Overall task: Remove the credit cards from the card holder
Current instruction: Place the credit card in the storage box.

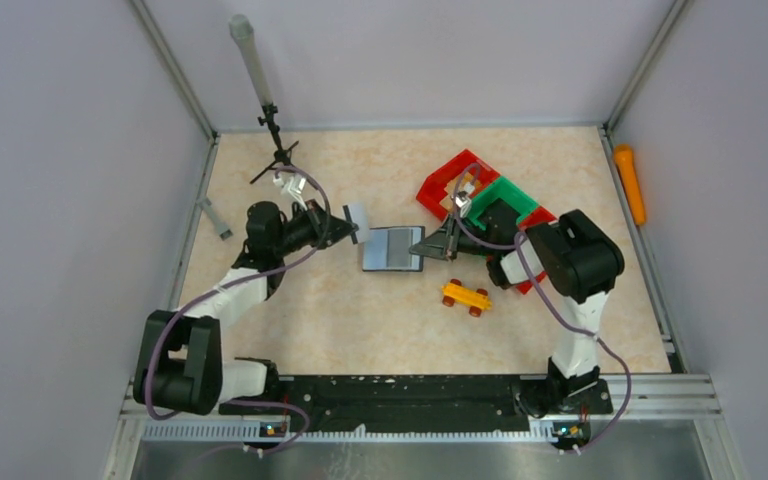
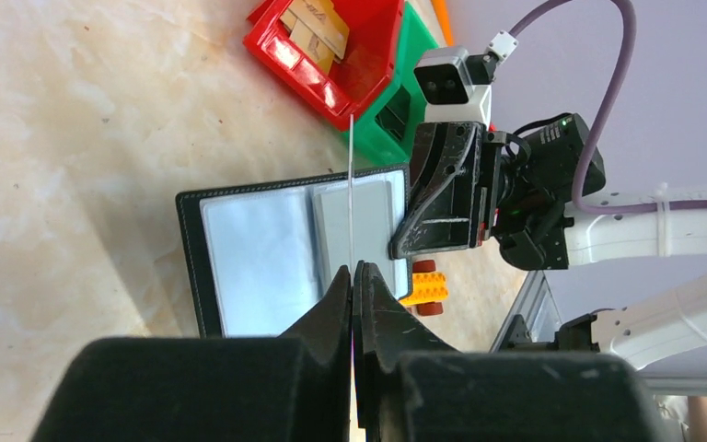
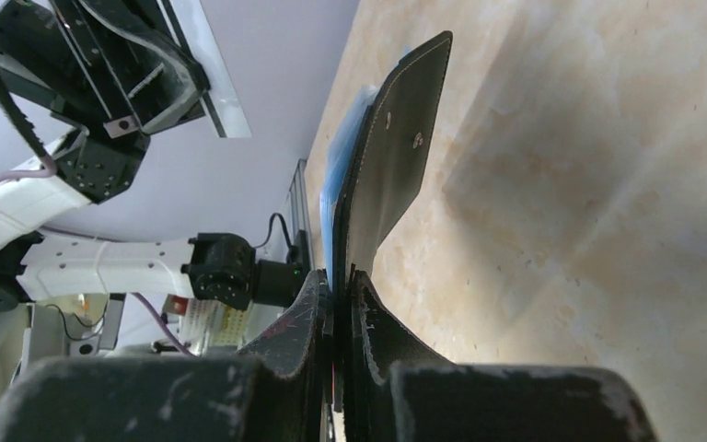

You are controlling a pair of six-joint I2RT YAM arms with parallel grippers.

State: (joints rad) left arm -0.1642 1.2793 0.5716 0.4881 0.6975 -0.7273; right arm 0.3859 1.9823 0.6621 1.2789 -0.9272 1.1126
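Overhead view: the small black rectangular card holder (image 1: 392,250) was held open at the centre of the frame above the beige marbled tabletop (image 1: 300,320), greyish clear-sleeved inner face up. The left gripper (image 1: 352,235), just off the card holder's left edge, was clenched on a thin pale grey card (image 1: 357,215). In the left wrist view that card (image 2: 351,184) stood edge-on, a fine line rising from the pinched black fingertips (image 2: 336,295) across the open pockets. Its far edge was clear of the card holder. The right gripper (image 1: 420,247) was clamped on the card holder's right-hand edge. In the right wrist view a black stitched flap with a silver snap stud (image 3: 391,166) rose from between the closed fingers, with pale blue sleeves just behind it on the left. A red plastic bin (image 1: 447,178) and a green plastic bin (image 1: 508,198) sat touching each other to the upper right of centre. The left wrist view showed tan blocks inside the red one. A yellow-orange toy brick car (image 1: 466,297) stood below and right of the card holder, apart from it. A black tripod stand (image 1: 275,150) occupied the upper left of the table. An orange cylinder (image 1: 629,183) lay along the right rail.
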